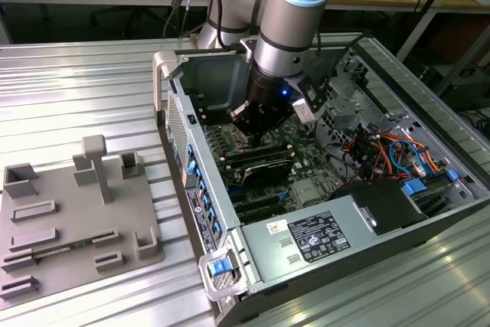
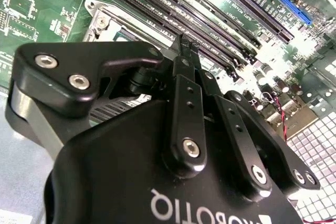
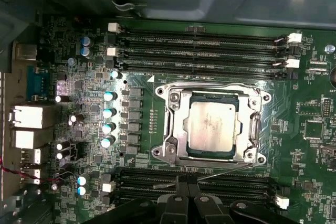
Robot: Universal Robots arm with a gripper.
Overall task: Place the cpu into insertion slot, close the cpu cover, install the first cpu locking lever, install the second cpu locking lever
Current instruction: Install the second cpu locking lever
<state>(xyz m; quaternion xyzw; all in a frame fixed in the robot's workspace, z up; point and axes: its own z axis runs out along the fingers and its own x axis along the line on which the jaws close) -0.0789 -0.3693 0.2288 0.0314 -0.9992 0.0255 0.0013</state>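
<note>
Gripper [image 3: 185,190] hangs low over the board, fingers pressed together with nothing between them, tips just beside the socket's edge. Cpu [image 3: 213,125] sits in the slot [image 3: 178,153], cover [image 3: 251,95] down around it; a thin lever [image 3: 226,170] lies along the near edge.

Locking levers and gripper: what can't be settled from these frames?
- Levers' latch state: too thin beside the cpu cover.
- Insertion slot: the gripper blocks it in the exterior view.
</note>
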